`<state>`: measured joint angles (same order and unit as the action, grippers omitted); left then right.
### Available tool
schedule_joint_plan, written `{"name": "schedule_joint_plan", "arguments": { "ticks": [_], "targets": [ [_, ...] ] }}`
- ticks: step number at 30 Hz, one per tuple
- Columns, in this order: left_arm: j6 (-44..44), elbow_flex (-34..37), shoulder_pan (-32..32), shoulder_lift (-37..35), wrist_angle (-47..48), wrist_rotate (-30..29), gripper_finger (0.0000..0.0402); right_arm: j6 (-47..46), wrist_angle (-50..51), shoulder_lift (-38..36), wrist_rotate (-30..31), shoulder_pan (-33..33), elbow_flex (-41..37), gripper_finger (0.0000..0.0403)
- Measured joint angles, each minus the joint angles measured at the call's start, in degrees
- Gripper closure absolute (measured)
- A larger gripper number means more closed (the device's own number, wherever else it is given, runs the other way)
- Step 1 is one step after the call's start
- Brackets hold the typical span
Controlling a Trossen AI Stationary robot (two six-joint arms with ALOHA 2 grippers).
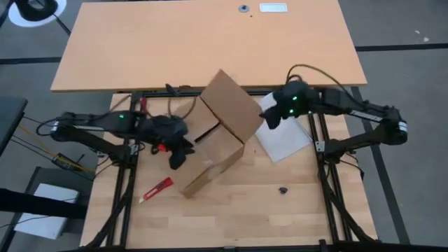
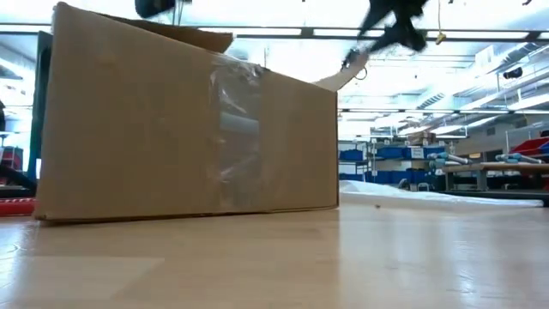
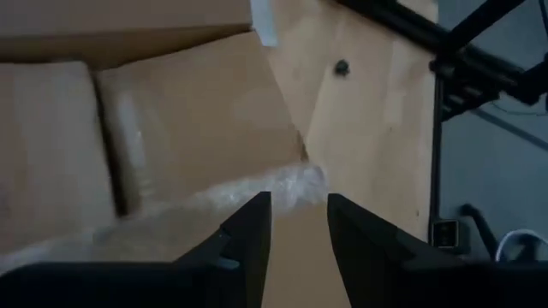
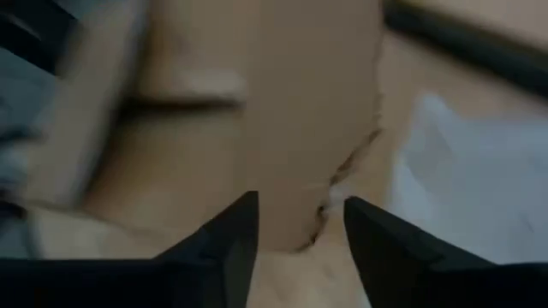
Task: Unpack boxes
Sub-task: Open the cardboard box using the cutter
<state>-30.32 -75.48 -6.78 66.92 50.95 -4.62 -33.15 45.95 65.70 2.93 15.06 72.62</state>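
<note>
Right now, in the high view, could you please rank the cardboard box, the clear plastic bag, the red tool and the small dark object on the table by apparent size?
1. Cardboard box, by far the largest.
2. Clear plastic bag, partly hidden under the right arm, so its full extent is unsure.
3. Red tool.
4. Small dark object, the smallest.

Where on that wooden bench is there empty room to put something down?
Bare wood lies along the near edge, past the red tool and a small dark bit. The middle is crowded: carton, white sheet, left claw, right claw.
</note>
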Motion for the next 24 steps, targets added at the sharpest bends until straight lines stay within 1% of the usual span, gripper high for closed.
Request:
{"name": "schedule_joint_plan", "arguments": {
  "ticks": [4, 7, 10, 15, 19, 22, 24],
  "targets": [
    [-3.17, -3.31, -3.73, -2.79, 4.78, -4.97, 0.0273, 1.98, -4.47, -0.38, 0.29, -1.86, 2.87, 0.0193],
    [-4.71, -3.44, -5.89, -4.88, 4.86, -9.6, 0.0273, 3.28, -6.5, -0.29, 0.29, -3.19, 3.44, 0.0189],
    [-3.83, -3.5, -6.48, -5.51, 3.14, -13.53, 0.0273, 5.03, -8.5, -0.14, 0.33, -4.65, 3.47, 0.0191],
    [0.12, -3.48, -5.63, -4.69, -3.27, -13.94, 0.0273, 7.74, -12.0, 1.3, 0.32, -6.72, 3.5, 0.0197],
    [2.71, -3.46, -5.19, -4.2, -4.45, -13.6, 0.0273, 7.82, -13.68, 3.43, -0.04, -8.93, 3.52, 0.0199],
    [1.33, -3.46, -4.8, -4.22, -3.75, -12.8, 0.0273, 7.85, -14.0, 5.51, -1.47, -10.72, 3.52, 0.0199],
    [-1.19, -3.46, -4.92, -4.4, -2.39, -12.54, 0.0273, 7.9, -14.35, 6.95, -2.7, -11.88, 3.51, 0.0199]
  ]
}}
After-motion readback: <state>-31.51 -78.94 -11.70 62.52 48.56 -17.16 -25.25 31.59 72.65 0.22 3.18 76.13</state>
